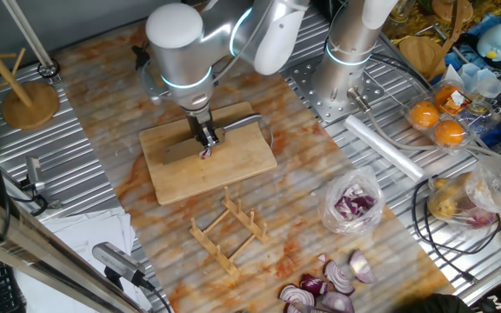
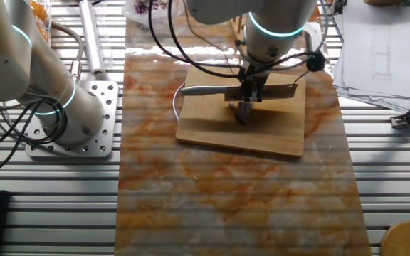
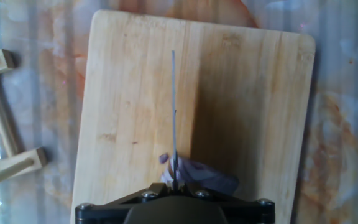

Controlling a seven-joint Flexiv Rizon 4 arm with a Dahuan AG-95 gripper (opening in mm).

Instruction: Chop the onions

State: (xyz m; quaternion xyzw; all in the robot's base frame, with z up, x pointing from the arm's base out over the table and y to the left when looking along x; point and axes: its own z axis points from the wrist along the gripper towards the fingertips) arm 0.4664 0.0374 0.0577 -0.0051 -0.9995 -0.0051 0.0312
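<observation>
A small purple-white onion piece (image 1: 205, 155) lies on the wooden cutting board (image 1: 233, 172), directly under my gripper (image 1: 203, 137). The gripper is shut on a knife (image 2: 276, 91), held level across the board, handle (image 2: 203, 90) to one side. In the other fixed view the onion (image 2: 242, 112) sits just below the gripper (image 2: 252, 88) on the board (image 2: 208, 126). In the hand view the blade (image 3: 173, 112) shows edge-on as a thin line down the board (image 3: 129, 93), and the onion (image 3: 201, 175) lies at its near end, partly hidden by the gripper (image 3: 174, 184).
A wooden rack (image 1: 229, 228) stands in front of the board. A clear bag of purple chunks (image 1: 353, 206) and larger onion wedges (image 1: 330, 287) lie at the front right. A second arm's base (image 1: 346, 78), oranges (image 1: 437, 122) and a wooden stand (image 1: 29, 100) ring the mat.
</observation>
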